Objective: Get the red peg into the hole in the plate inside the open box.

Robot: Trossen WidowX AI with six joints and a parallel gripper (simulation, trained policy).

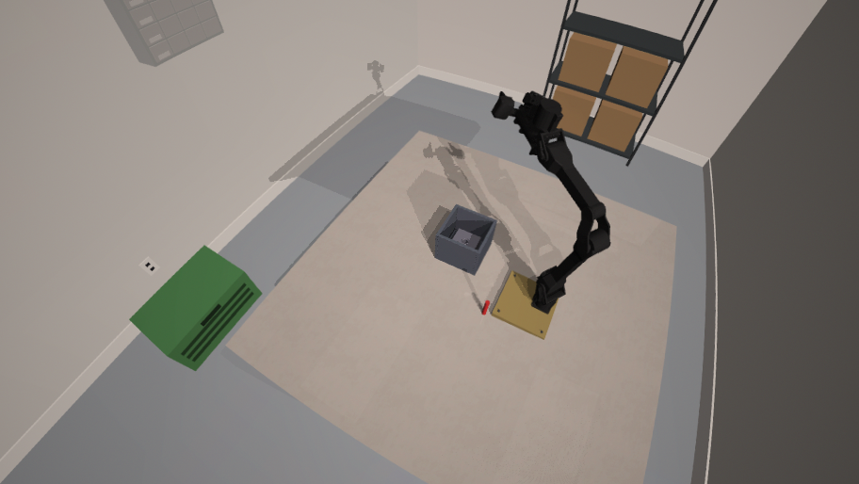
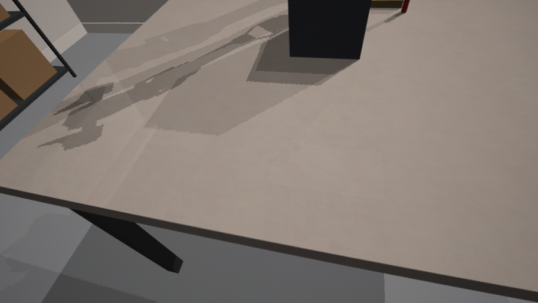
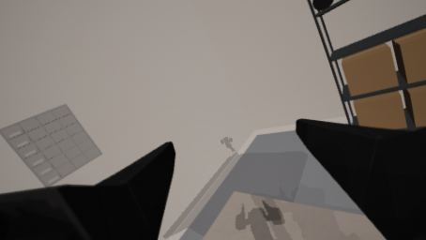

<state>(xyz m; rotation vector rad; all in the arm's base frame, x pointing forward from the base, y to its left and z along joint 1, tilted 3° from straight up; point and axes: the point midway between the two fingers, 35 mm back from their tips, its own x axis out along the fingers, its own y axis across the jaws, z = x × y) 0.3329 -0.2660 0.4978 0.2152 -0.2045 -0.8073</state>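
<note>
The red peg (image 1: 485, 307) (image 2: 404, 5) stands upright on the table, between the box and the yellow base plate; its top is cut off in the exterior view. The dark grey-blue open box (image 1: 455, 255) (image 2: 325, 30) stands beyond it. The lighter plate (image 1: 464, 234) shows at its bottom; its hole is too small to make out clearly. My gripper (image 1: 514, 103) (image 3: 235, 137) is open and empty, raised high above the table, far from the peg and box. In the wrist view its two black fingers stand wide apart, with neither peg nor box between them.
The arm rises from the yellow base plate (image 1: 520, 315) on the beige table (image 1: 384, 361) (image 2: 263, 169). A green cabinet (image 1: 186, 300) stands at the left. A shelf rack with brown cartons (image 1: 637, 74) (image 3: 371, 70) stands at the back wall.
</note>
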